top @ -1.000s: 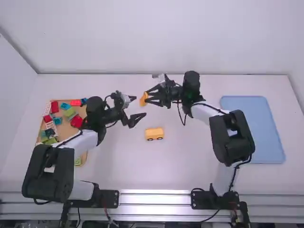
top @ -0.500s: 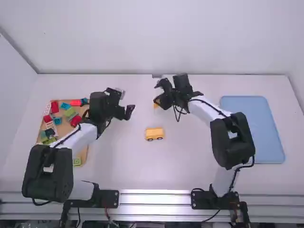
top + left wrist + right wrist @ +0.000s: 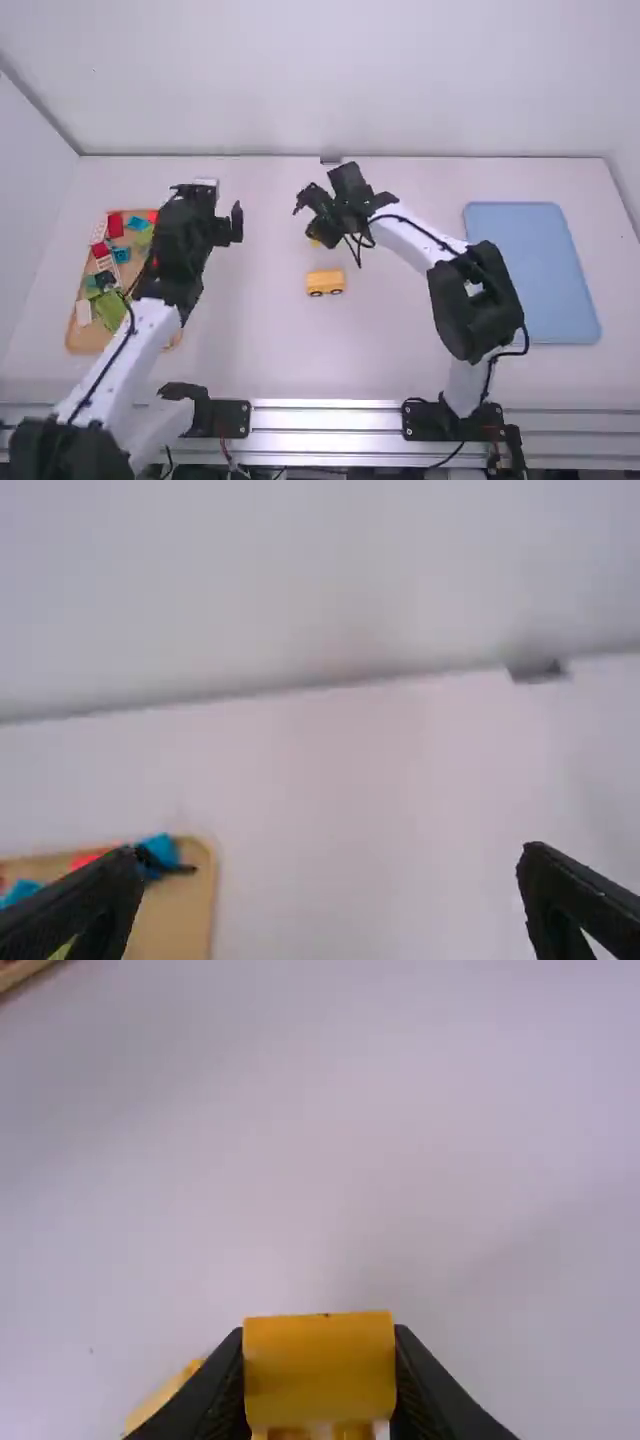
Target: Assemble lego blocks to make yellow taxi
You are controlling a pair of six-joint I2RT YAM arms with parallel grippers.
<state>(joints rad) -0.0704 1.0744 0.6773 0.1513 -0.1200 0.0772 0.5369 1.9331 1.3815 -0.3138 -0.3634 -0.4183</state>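
Yellow and smooth, a brick (image 3: 320, 1370) fills the right jaws (image 3: 308, 227); the left jaws (image 3: 220, 205) stand wide. A boxy, dark-wheeled yellow piece (image 3: 325, 281) rests on the white bench (image 3: 390, 345).

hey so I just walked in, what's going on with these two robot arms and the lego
They appear to be building a yellow taxi. The right gripper is holding a yellow block near a yellow wheeled piece that sits on the table. The left gripper is open and empty, close to the tray of colored bricks. The held block isn't on the wheeled piece yet.
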